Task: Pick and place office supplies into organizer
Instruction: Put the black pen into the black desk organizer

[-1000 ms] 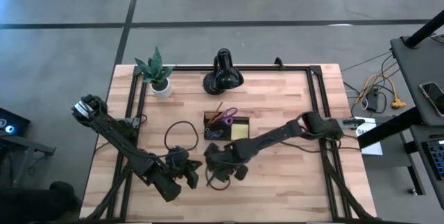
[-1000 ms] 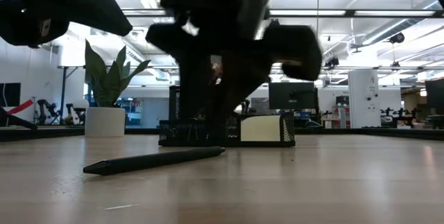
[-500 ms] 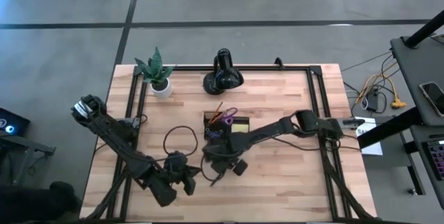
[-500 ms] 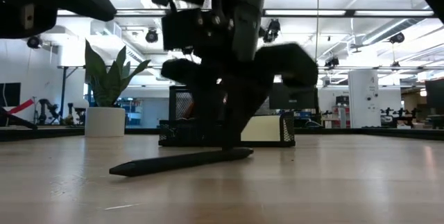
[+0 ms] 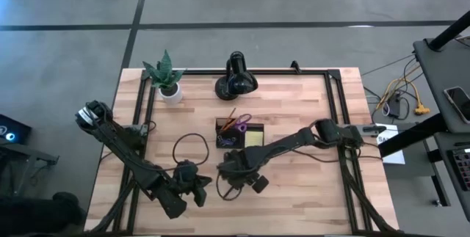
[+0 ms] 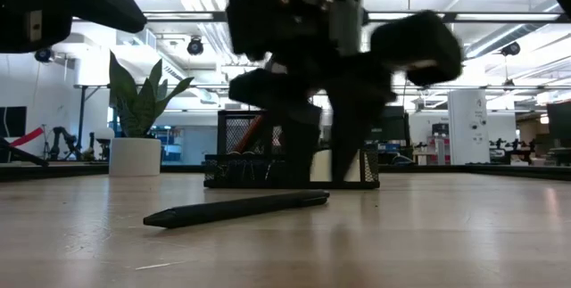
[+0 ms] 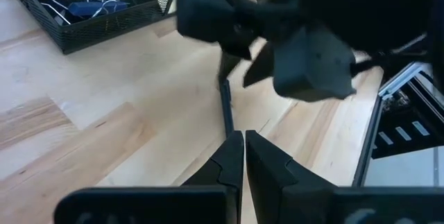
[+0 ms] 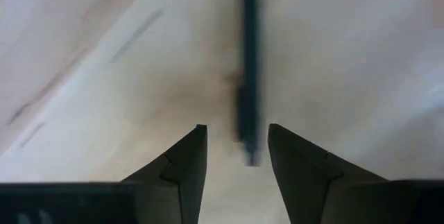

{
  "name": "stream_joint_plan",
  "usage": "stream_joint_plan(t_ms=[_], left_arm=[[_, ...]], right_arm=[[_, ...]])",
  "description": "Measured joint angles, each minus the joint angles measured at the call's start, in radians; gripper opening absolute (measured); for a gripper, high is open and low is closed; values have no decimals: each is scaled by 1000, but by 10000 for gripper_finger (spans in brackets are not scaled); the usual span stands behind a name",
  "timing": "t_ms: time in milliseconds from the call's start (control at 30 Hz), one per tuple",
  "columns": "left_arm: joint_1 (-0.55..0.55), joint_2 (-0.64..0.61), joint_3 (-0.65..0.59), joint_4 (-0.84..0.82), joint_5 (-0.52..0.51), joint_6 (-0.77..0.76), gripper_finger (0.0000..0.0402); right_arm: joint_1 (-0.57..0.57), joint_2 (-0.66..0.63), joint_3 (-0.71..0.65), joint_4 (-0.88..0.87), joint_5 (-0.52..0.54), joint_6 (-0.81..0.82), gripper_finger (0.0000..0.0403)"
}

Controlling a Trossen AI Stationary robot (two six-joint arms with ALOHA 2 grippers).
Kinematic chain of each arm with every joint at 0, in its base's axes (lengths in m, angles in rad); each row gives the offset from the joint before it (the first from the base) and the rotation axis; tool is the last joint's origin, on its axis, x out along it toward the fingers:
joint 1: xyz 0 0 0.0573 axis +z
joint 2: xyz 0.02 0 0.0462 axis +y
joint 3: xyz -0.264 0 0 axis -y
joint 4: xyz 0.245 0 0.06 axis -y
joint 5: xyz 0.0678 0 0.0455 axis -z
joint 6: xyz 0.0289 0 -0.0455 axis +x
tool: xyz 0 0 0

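A black pen lies flat on the wooden table, in front of the black mesh organizer. The organizer holds purple-handled scissors, a yellow sticky pad and binder clips. My right gripper is open and points down over the pen, one finger on each side of its end, and I see no touch. In the low view the right gripper stands over the pen's right end. My left gripper is shut and hovers near the pen's other end.
A potted plant and a glossy black lamp stand along the table's far edge. A black cable on my left arm loops above the wood left of the organizer. Black frame rails run down both sides. Bare wood lies to the right of the right gripper.
The pen has slid a little toward the table's right and now lies still. My right gripper went toward the organizer, then came back toward the near edge. Its fingers still stand apart.
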Motion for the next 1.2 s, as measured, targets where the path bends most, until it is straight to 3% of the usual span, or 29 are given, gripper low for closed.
stream_joint_plan(t_ms=[467, 900, 1067, 1200], left_arm=[[0, 0, -5, 0, 0, 0, 0], [0, 0, -5, 1, 0, 1, 0], [0, 0, -5, 0, 0, 5, 0], [0, 0, -5, 0, -1, 9, 0]], right_arm=[[11, 14, -44, 117, 10, 64, 138], [9, 21, -100, 144, 19, 46, 49], [12, 16, -81, 71, 95, 15, 33], [13, 2, -50, -4, 223, -18, 30]])
